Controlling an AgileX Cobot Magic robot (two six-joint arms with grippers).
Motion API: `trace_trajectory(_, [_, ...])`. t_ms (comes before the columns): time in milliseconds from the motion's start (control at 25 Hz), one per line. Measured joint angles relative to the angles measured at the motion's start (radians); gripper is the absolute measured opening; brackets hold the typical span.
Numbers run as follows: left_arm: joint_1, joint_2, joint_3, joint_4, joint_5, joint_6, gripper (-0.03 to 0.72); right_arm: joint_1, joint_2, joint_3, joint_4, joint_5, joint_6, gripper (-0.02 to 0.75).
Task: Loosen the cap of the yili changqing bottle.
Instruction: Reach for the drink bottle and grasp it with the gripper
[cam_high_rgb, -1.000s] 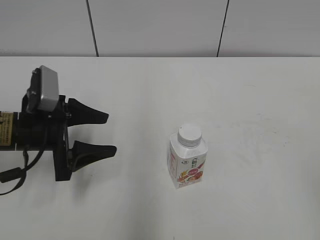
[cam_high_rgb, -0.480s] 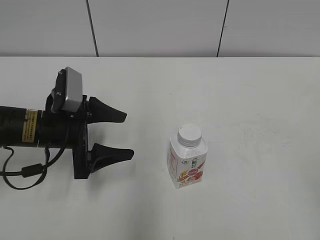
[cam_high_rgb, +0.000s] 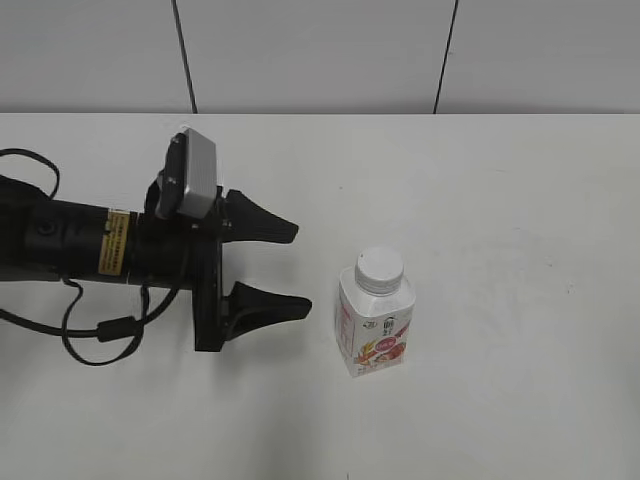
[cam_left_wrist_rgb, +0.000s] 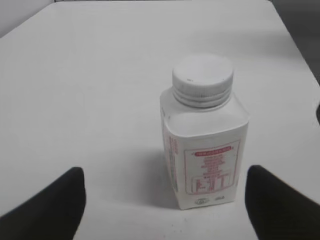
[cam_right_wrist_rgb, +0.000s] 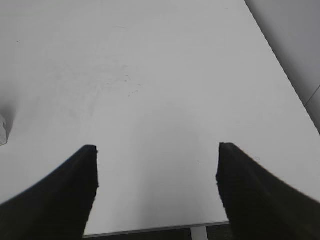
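Left gripper (cam_high_rgb: 295, 268) is seen with jaws spread wide, holding nothing, level with the bottle (cam_high_rgb: 374, 322) and just short of it on its left side; no contact yet. In the left wrist view the bottle (cam_left_wrist_rgb: 204, 142) is framed between the two dark fingertips (cam_left_wrist_rgb: 47, 207), but well right of centre, close to the right one, so the line-up is not yet good for a side grasp on the body. Right gripper (cam_right_wrist_rgb: 156, 192) is also held apart and empty, over bare table (cam_right_wrist_rgb: 150, 75), well away from the bottle; it is not visible in the exterior view. Bottle is standing upright on the white table (cam_high_rgb: 500, 200), a little right of centre, label facing the camera. Cap (cam_high_rgb: 380, 268) is seated square on the neck, with no visible gap or tilt; in the left wrist view the cap (cam_left_wrist_rgb: 202, 76) appears fully screwed down, so it is judged untouched. Progress: early approach only. Nothing is gripped, nothing is turned. Remaining, by judgement: body to be clamped by one gripper, cap to be pinched by the other, then twisted loose. Contents cannot be told: the bottle is opaque and closed, so fill level is unknown. Risk noted: the bottle is light and may be tipped if nudged before the jaws close.
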Motion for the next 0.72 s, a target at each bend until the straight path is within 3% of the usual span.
trace_trajectory(720, [-0.135, 0.102, -0.125, 0.01, -0.014, -0.135, 0.593, 0.0, 0.0, 0.0, 0.0, 0.0, 0.0, 0.582])
